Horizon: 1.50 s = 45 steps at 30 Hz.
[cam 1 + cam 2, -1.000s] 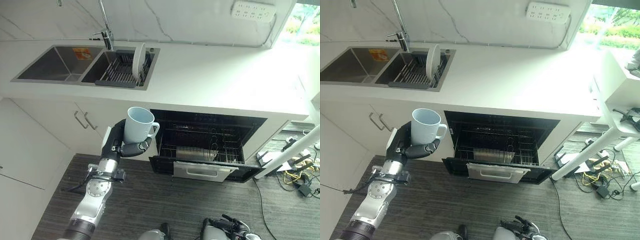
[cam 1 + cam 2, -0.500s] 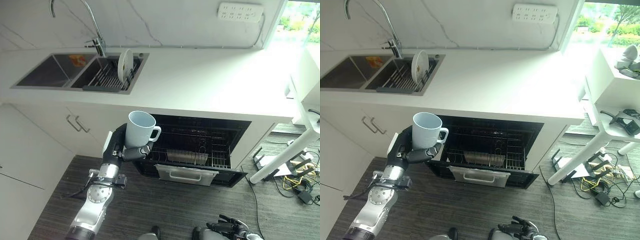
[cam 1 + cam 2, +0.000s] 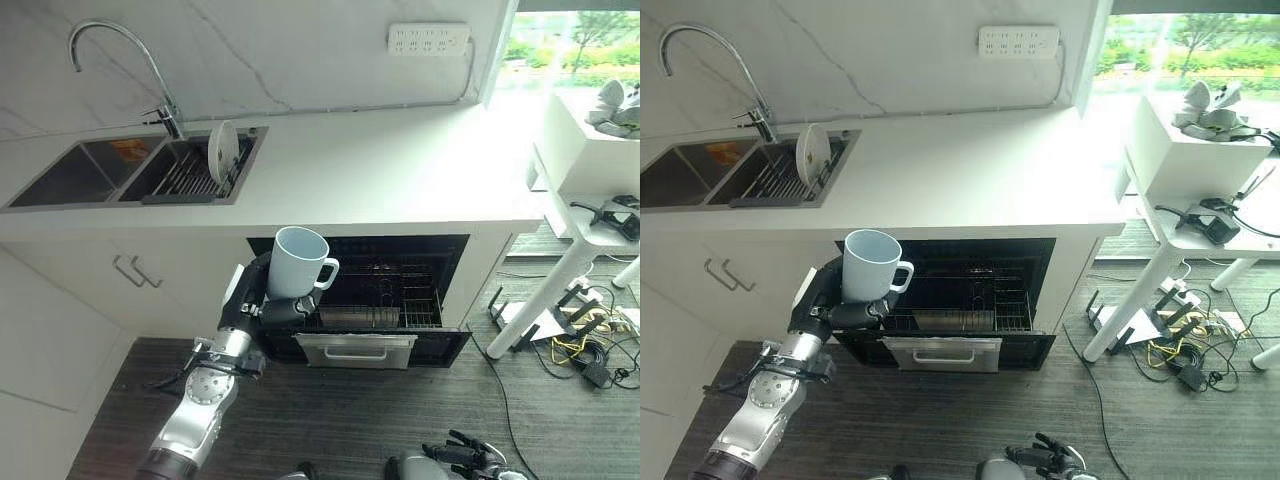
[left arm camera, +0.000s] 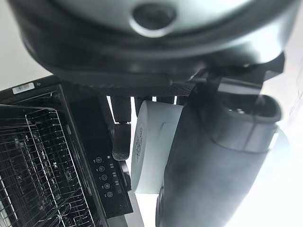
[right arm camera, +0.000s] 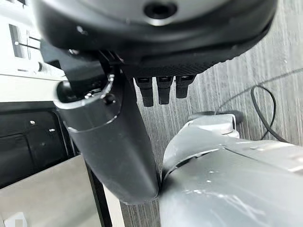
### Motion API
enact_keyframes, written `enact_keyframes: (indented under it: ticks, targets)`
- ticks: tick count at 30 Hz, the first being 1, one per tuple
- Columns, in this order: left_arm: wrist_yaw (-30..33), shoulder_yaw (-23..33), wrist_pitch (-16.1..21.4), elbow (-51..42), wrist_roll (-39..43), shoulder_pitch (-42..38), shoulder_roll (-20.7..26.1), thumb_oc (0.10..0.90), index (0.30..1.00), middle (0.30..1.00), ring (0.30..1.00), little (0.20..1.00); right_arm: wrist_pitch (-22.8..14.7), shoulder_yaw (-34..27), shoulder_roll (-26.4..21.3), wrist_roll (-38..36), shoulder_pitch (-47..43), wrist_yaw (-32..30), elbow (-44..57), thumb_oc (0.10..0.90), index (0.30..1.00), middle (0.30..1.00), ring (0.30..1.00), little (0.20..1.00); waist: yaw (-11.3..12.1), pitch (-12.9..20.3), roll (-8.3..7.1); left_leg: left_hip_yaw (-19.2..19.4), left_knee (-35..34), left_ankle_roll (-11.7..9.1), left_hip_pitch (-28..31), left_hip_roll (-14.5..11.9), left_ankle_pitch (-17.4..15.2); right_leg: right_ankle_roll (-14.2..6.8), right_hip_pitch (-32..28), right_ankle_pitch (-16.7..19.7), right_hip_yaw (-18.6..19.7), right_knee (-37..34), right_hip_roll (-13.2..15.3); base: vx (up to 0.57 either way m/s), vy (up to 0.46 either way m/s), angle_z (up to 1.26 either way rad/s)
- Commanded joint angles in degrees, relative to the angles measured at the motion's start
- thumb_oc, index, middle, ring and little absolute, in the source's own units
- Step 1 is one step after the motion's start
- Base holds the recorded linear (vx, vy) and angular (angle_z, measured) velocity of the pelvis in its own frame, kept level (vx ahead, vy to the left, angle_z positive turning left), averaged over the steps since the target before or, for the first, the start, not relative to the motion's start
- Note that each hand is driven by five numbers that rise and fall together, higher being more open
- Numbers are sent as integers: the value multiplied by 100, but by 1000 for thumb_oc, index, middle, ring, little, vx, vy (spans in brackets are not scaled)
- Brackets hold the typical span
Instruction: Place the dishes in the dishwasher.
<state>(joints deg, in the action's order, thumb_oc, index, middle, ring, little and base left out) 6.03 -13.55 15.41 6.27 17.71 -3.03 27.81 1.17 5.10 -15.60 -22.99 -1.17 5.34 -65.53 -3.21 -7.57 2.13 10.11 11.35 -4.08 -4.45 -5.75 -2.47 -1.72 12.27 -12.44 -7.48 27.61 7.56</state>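
The left hand (image 3: 268,306) is clenched round a pale blue mug (image 3: 297,264), held upright with its handle toward the open dishwasher (image 3: 385,300), just in front of that machine's left edge and above the dark wood-grain floor (image 3: 380,420); the right hand (image 5: 118,142) appears in its wrist view with fingers hanging loosely extended and grasping nothing. The dishwasher sits under a white counter (image 3: 380,170), its wire rack (image 3: 385,305) visible inside. On the counter's left a double sink (image 3: 120,170) with a curved tap (image 3: 120,60) carries a drying rack with one white plate (image 3: 221,146) standing on edge, a socket strip (image 3: 428,39) is fixed to the marble wall, and a white table (image 3: 590,180) stands at the right beside a window.
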Motion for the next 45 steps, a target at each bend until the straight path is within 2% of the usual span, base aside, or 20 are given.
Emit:
enact_keyframes:
  ticks: [1,3,7,12,18,21,27,28,29,32,33,37,41,43,45]
  targets:
    - [199,426,846,-599,212,-461,-14,400,300,300,300,300,99,-43,-6,-322,113,-337,83,800,900,900,900,900,1,166,31,-48,584,98,-10,-110,-1167,-670,-805,56,-134,-1042,237,47,165,-33]
    - [202,355,973,-510,155,-484,-52,400,300,300,300,300,16,-114,73,-266,159,-415,-25,800,900,900,900,900,-40,184,-6,50,584,191,65,-50,-1242,-725,-797,106,-29,-1042,278,32,108,-50]
    - [284,262,964,-517,159,-551,-56,400,300,300,300,300,-135,-175,108,-394,194,-520,-35,800,900,900,900,900,-101,191,-42,154,584,264,136,-19,-1296,-771,-768,159,90,-1042,301,-5,35,-32]
    - [277,174,939,-482,161,-617,-91,400,300,300,300,300,-585,-275,104,-652,234,-543,118,800,900,900,900,900,-179,210,-91,320,584,301,238,-28,-1330,-816,-735,219,203,-1042,314,0,-6,-19]
    - [314,59,957,-399,241,-633,-246,400,300,300,300,300,-1185,-208,47,-941,202,-724,1109,800,900,900,900,900,-265,240,-198,552,584,363,436,41,-1380,-865,-649,336,351,-1042,387,6,-20,-21]
    - [391,23,985,-375,205,-609,-307,400,300,300,300,300,-1338,-180,51,-1039,176,-799,1340,800,900,900,900,900,-269,235,-227,634,584,378,508,61,-1392,-878,-624,375,385,-1042,416,2,-14,-47]
    - [842,-101,1183,-158,-65,-529,-525,400,300,300,300,300,-1775,15,30,-968,41,-1183,2405,800,900,900,900,900,-322,170,-316,878,584,400,743,89,-1447,-896,-530,533,399,-1042,520,-14,-4,-70]
    - [951,-53,1320,-24,-140,-498,-574,400,300,300,300,300,-2103,-73,-42,-1048,204,-1055,2464,800,900,900,900,900,-421,163,-333,960,584,406,806,67,-1515,-921,-477,588,415,-1042,523,-105,-7,-130]
    - [1356,152,1433,315,-195,-584,-537,400,300,300,300,300,-2798,-493,-348,-1077,512,-111,2438,800,900,900,900,900,-636,145,-392,1134,584,457,895,71,-1590,-1022,-306,704,524,-1042,548,-98,-7,-101]
    - [1792,310,1415,313,-298,-549,-554,400,300,300,300,300,-2625,-720,-447,-850,785,-309,3497,800,900,900,900,900,-796,108,-464,1284,584,509,980,83,-1628,-1069,-234,776,588,-1042,584,-53,-27,-71]
    - [2111,405,1344,251,-508,-506,-601,400,300,300,300,300,-2609,-820,-499,-886,997,-284,4126,800,900,900,900,900,-928,102,-510,1374,584,542,1021,89,-1649,-1083,-166,825,668,-1042,571,-33,-26,-70]
    - [2891,515,1246,199,-1008,-427,-709,400,300,300,300,300,-2804,-1069,-608,-1125,1527,-18,5509,800,900,900,900,900,-1213,139,-548,1567,584,594,1081,95,-1672,-1087,-42,912,826,-1042,515,-18,6,-54]
    - [3792,581,1168,266,-1464,-450,-797,400,300,300,300,300,-3001,-1177,-625,-1107,1710,192,6268,800,900,900,900,900,-1348,197,-528,1648,584,603,1123,107,-1684,-1085,-20,941,898,-1042,485,19,21,-42]
    - [4150,610,1105,241,-1676,-444,-821,400,300,300,300,300,-3080,-1192,-636,-1138,1738,246,6556,800,900,900,900,900,-1344,211,-527,1618,584,598,1125,125,-1682,-1076,-45,935,905,-1042,476,17,0,4]
    - [4776,665,968,133,-2115,-408,-805,400,300,300,300,300,-3110,-1200,-666,-1314,1701,508,6907,800,900,900,900,900,-1294,222,-529,1539,584,580,1103,144,-1673,-1074,-71,923,884,-1042,479,28,-8,13]
